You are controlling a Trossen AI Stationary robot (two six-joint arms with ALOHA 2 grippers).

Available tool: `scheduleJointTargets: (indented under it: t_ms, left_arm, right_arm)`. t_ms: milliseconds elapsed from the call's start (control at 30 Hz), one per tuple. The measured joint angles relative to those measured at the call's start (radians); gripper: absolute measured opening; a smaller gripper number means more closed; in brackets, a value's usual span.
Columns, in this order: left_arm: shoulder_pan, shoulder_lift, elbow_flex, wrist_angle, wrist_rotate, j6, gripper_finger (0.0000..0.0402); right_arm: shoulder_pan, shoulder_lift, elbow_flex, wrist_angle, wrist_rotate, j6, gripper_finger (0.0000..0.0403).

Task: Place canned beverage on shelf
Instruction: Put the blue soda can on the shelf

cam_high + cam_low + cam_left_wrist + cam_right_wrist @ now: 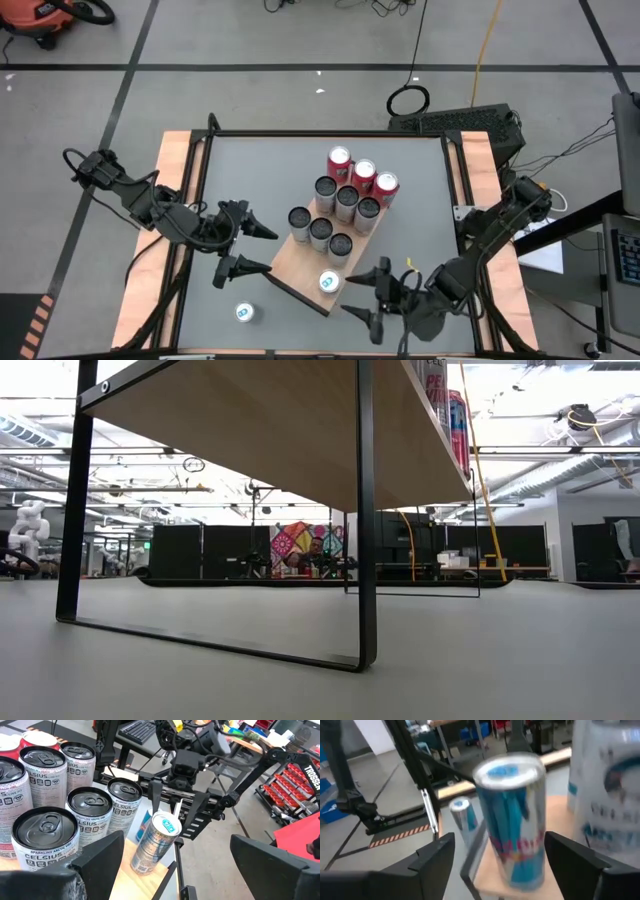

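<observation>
a slim blue-and-silver can (327, 283) stands upright at the near corner of the light wooden shelf (300, 277); a second matching can (245, 313) stands on the grey worktop (260, 180) beside it.

The silver-and-black cans (44, 837) grouped on the light-brown wooden shelf (300, 272) read "CELSIUS"; the nearest adds "SPARKLING ARCTIC", cut off by the picture's edge. A black robot arm at the right shows white letters "TROSSEN", partly cut. The tall pink can (455, 425) carries large letters beginning "PE", otherwise unreadable.
</observation>
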Motion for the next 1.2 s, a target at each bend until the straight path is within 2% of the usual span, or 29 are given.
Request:
scheduleJointTargets:
  t_ms: [200, 533, 700, 933, 1200]
  left_arm:
    - [0.0, 0.003, 0.0, 0.0, 0.0, -0.002, 0.0368]
    - [-0.004, 0.004, 0.0, -0.024, 0.0, -0.027, 0.0368]
    - [-0.004, 0.004, 0.0, -0.026, -0.022, -0.024, 0.0368]
    - [-0.004, 0.022, 0.0, -0.038, -0.04, -0.019, 0.0368]
    - [-0.004, 0.055, -0.001, -0.169, -0.047, -0.027, 0.0365]
  right_arm:
    - [-0.001, 0.005, 0.0, -0.094, -0.002, 0.132, 0.0222]
    - [-0.007, 0.009, 0.0, -0.091, -0.01, 0.097, 0.0077]
    - [-0.025, 0.021, 0.0, -0.081, -0.054, 0.076, 0.0026]
    - [-0.044, 0.052, 0.0, -0.065, -0.063, 0.091, 0.0005]
    - [-0.022, 0.05, 0.002, -0.073, -0.071, 0.146, 0.0004]
